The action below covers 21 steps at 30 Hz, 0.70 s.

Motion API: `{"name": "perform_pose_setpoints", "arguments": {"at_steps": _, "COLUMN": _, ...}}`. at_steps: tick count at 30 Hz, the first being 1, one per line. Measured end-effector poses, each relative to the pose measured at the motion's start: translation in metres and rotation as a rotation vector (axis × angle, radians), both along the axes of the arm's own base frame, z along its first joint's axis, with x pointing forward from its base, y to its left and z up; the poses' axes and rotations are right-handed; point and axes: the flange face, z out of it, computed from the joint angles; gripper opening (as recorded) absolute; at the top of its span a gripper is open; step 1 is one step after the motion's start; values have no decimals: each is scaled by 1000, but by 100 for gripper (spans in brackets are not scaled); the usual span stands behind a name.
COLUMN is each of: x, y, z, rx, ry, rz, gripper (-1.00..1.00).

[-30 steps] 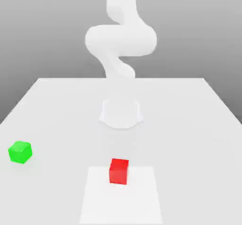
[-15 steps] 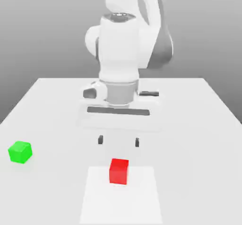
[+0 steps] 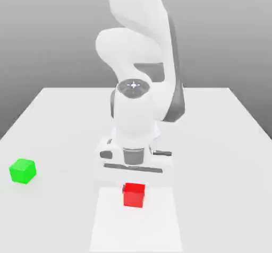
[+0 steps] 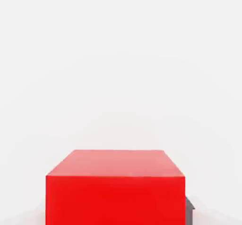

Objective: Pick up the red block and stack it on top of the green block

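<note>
The red block point(image 3: 134, 195) sits on the white table point(image 3: 212, 135) near its front edge, in the middle of the exterior view. My gripper point(image 3: 134, 187) has come straight down over it, and the white hand covers the block's far side. In the hand view the red block point(image 4: 115, 186) looms very close, with a dark fingertip point(image 4: 189, 209) pressed against one side. The gripper is shut on the red block, which rests on the table. The green block point(image 3: 22, 171) stands alone at the exterior view's left, well apart from the hand.
A paler rectangular patch point(image 3: 135, 228) marks the table under and in front of the red block. The arm's white body point(image 3: 139, 50) rises behind the hand. Open table surface lies between the two blocks.
The hand has dropped from above the table down onto the red block. Its fingers, apart half a second ago, have closed on the block. Neither block has moved.
</note>
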Motion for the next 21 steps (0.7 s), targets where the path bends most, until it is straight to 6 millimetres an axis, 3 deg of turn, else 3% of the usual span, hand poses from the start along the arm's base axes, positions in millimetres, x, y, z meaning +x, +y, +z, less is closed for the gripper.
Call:
{"name": "perform_pose_setpoints", "arguments": {"at_steps": 6, "x": 0, "y": 0, "z": 49, "rx": -1, "ry": 0, "rz": 0, "gripper": -100}}
{"name": "perform_pose_setpoints", "arguments": {"at_steps": 8, "x": 3, "y": -36, "z": 59, "rx": 1, "ry": 0, "rz": -94, "gripper": -100}}
{"name": "perform_pose_setpoints", "arguments": {"at_steps": 13, "x": -11, "y": -159, "z": 73, "rx": 4, "ry": -2, "rz": -404, "gripper": -100}}
{"name": "perform_pose_setpoints", "arguments": {"at_steps": 16, "x": -41, "y": -235, "z": 82, "rx": 4, "ry": -2, "rz": -596, "gripper": -100}}
{"name": "perform_pose_setpoints", "arguments": {"at_steps": 19, "x": -89, "y": -303, "z": 90, "rx": 2, "ry": -1, "rz": -785, "gripper": -100}}
{"name": "perform_pose_setpoints", "arguments": {"at_steps": 21, "x": -110, "y": -328, "z": 87, "rx": 2, "ry": -1, "rz": -856, "gripper": -100}}
